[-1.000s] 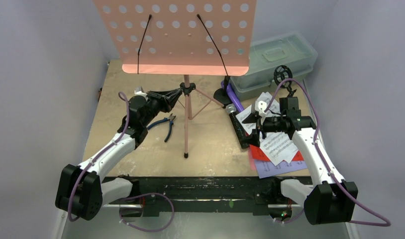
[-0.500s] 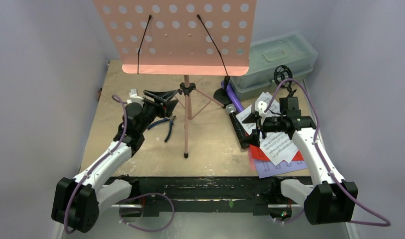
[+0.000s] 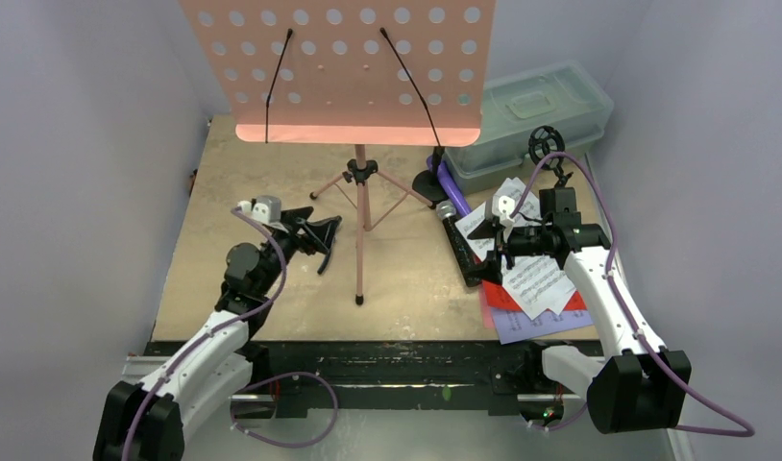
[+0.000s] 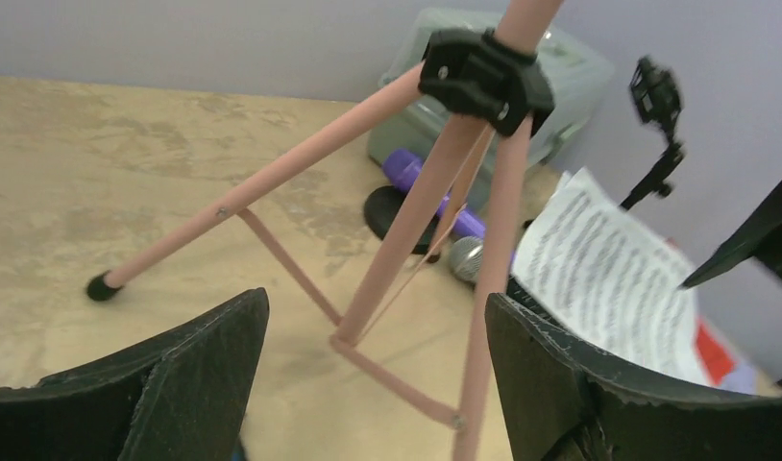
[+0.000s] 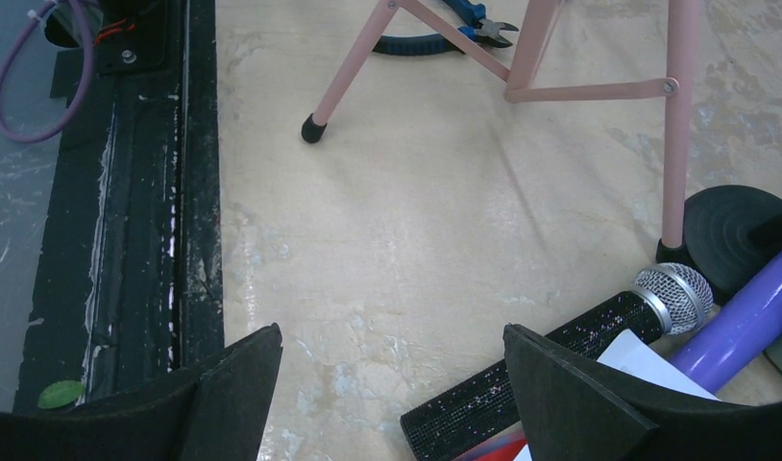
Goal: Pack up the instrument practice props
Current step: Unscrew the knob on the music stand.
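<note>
A see-through green box (image 3: 531,110) is seen at the far right corner of the table (image 3: 262,173), and its lid is shut. What is in it cannot be told, since the plastic is cloudy. The music things are all found out on the table. The pink music rack (image 3: 358,67) is stood up on its three legs in the middle, with its big holed panel held high at the back. The purple mic (image 3: 449,180) is laid just in front of the box, next to the round black foot of a mic support (image 3: 427,182). A second mic support (image 3: 546,144), with a ring on top, is stood by the box's front edge. The black mic (image 3: 461,245) is laid to the right of the rack, its silver head close to the purple mic. The music sheets (image 3: 536,283) are piled just beside it, with white on top and red and lavender under. The left gripper (image 4: 376,303) is spread wide and nothing is held in it; it is pointed at the rack's legs from the left. The blue-handled pliers (image 5: 435,40) are laid on the table to the left of those legs. The right gripper (image 5: 392,331) is spread wide too, nothing is pinched in it, and it is held over the black mic.
</note>
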`<state>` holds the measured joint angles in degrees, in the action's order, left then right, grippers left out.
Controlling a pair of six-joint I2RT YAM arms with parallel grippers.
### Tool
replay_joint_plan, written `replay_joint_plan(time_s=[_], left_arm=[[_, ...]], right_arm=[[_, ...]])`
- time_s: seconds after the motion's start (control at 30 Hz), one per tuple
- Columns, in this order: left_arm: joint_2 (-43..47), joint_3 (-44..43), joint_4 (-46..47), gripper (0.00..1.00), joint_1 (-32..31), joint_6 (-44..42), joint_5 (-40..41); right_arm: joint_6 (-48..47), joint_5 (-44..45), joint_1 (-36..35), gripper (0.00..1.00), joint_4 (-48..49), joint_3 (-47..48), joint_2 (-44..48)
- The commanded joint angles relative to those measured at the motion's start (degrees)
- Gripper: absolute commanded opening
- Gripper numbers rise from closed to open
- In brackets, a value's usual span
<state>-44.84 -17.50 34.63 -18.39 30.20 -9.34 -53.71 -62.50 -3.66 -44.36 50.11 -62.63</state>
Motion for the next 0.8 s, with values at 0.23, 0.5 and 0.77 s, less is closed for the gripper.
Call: replay_joint_plan(time_s=[0.23,0.5,0.77], left_arm=[[-16.4,6.0,48.0,0.74,0.3,-31.4,-6.9],[-18.0,-3.2,35.0,0.68,0.2,-42.7,-11.8],[-21.3,-8.3,28.0,0.65,0.2,-48.7,-16.8]], right_arm=[[-1.7,-0.9,0.3,0.89,-1.4,0.2,-0.1],[-3.4,-1.3,0.3,0.9,-3.0,0.6,-1.1],[-3.8,-1.4,0.2,0.9,-3.4,0.7,-1.5]])
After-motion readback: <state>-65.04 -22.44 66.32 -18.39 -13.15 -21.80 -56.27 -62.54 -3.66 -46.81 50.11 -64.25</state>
